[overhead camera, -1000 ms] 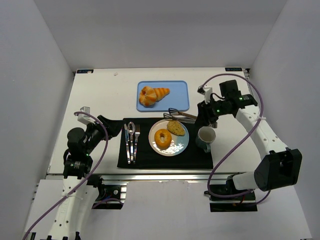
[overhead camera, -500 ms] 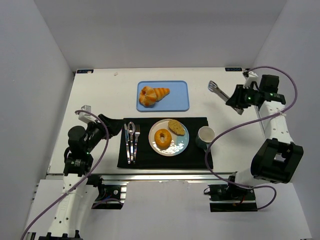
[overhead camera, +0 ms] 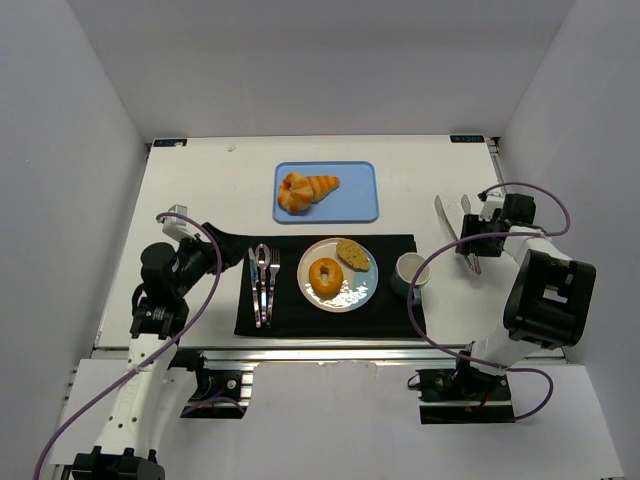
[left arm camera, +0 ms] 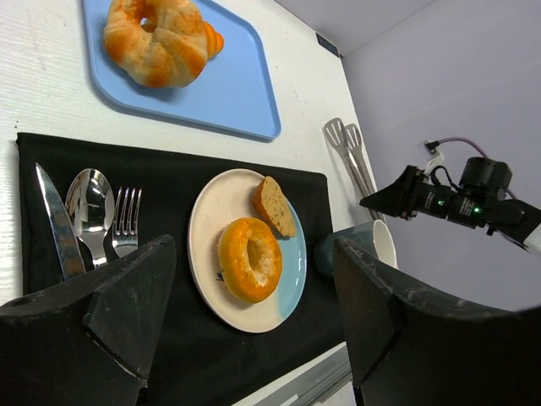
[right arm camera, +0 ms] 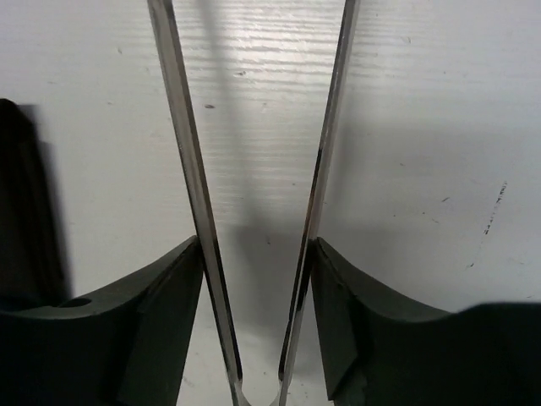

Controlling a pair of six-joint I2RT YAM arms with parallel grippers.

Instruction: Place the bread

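Note:
A slice of bread point(overhead camera: 351, 254) lies on the white and blue plate point(overhead camera: 362, 290) beside an orange bagel point(overhead camera: 326, 275); both also show in the left wrist view, the slice point(left arm camera: 274, 205) and the bagel point(left arm camera: 249, 258). My right gripper point(overhead camera: 474, 241) is opening around metal tongs point(overhead camera: 447, 218) low over the white table, right of the mug. In the right wrist view its fingers point(right arm camera: 169, 304) press the two tong arms point(right arm camera: 183, 169) from outside; the tong tips are empty. My left gripper point(overhead camera: 226, 248) is open and empty at the mat's left edge.
A croissant point(overhead camera: 305, 189) lies on a blue tray point(overhead camera: 362, 200) behind the plate. A knife, spoon and fork point(overhead camera: 262, 283) lie on the black mat point(overhead camera: 300, 318) left of the plate. A teal mug point(overhead camera: 411, 272) stands right of the plate.
My right arm swung away from the plate with the tongs, out to the right and then down near the table's right edge. The bread slice stays on the plate. The left arm barely moved.

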